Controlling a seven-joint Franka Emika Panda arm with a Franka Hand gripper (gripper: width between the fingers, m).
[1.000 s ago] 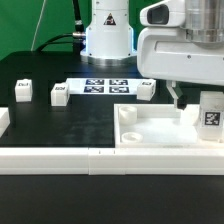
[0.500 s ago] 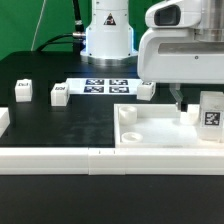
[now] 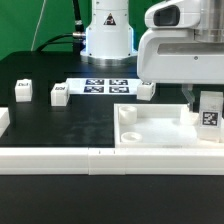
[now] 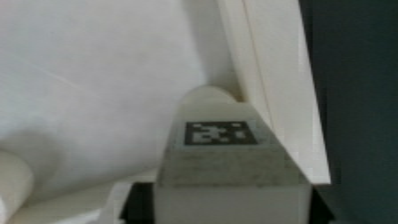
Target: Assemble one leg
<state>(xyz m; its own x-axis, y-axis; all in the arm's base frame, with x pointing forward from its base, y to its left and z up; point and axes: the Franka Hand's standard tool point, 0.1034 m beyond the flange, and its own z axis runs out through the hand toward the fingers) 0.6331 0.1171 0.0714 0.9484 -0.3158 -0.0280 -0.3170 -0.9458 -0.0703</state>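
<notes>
- The small white plastic leg block with a black-and-white square tag (image 3: 209,113) stands upright at the exterior view's right end of the large white tray-shaped part with a raised rim (image 3: 160,130).
- The arm's two-finger tool (image 3: 196,104) hangs just above and behind that block; its dark fingertips (image 3: 190,102) sit against the block's upper edge.
- In the wrist view the tagged block (image 4: 222,140) sits between the dark fingers, so the tool looks closed on it.
- Three more small white blocks (image 3: 59,94) rest well apart on the black tabletop (image 3: 60,125).
</notes>
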